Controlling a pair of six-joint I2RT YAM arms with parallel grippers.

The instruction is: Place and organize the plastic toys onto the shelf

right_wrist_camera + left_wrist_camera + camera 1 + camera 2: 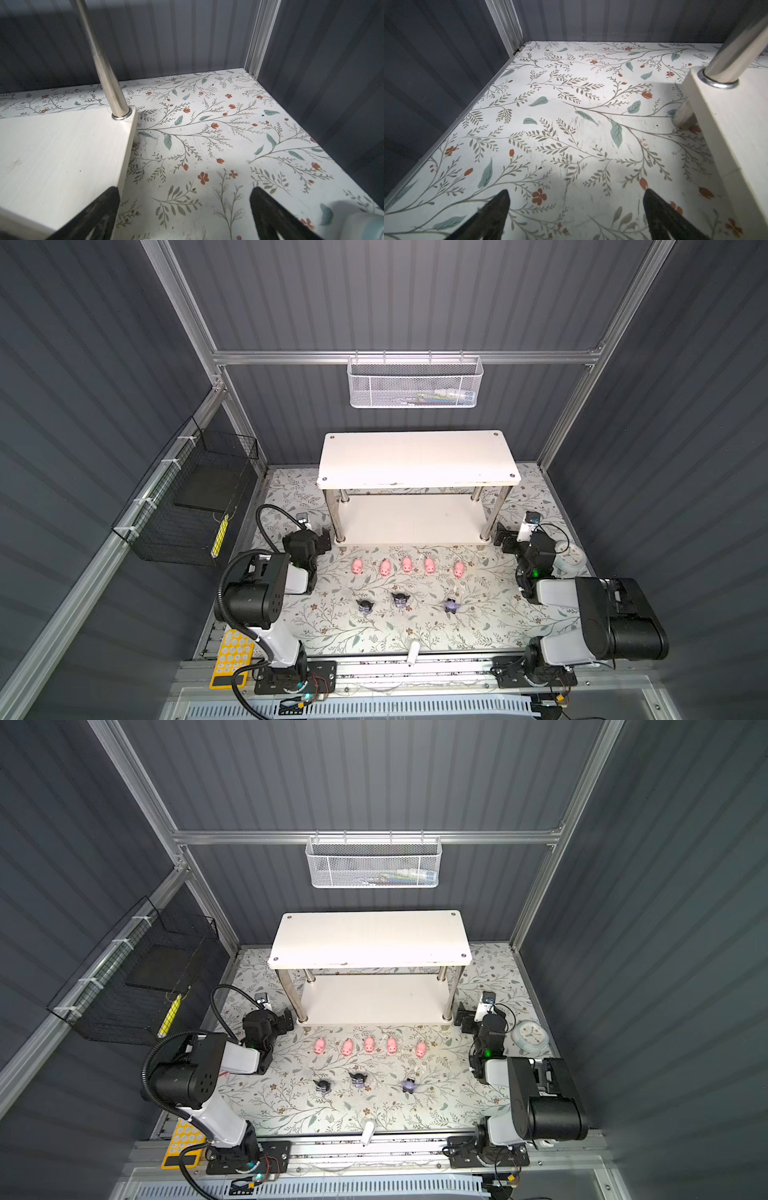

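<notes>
The table (pixel 374 630) wears a pale print of grey-green leaves and small red flowers. At its back stands the shelf (pixel 415 456): two flat white boards, one above the other, joined by four chrome legs. A dark screw cap sits at each corner of the top board, and its front edge is scuffed. The lower board rests on short feet just above the table. A black basket (pixel 195 506) hangs on the left wall, and a mesh basket (pixel 415 385) hangs on the back rail above the shelf.

The left gripper (pixel 324 540) hangs just beside the shelf's front left leg. In its wrist view its fingers (pixel 496 214) are spread wide over the table. The right gripper (pixel 503 540) hangs just beside the front right leg, its fingers (pixel 270 209) likewise wide apart, one over the lower board's corner.

A yellow keypad (pixel 230 655) lies at the front left, and a pale-blue dish (pixel 569 558) lies by the right arm.

Five pink pigs (pixel 407 564) stand in a row on the table just in front of the shelf, each apart from the next. Nearer the front is a looser row of three eared figures (pixel 400 600), with black pointed ears and purple-and-white bodies. The rightmost is paler. A white cylinder (pixel 413 652) lies at the table's front edge.
</notes>
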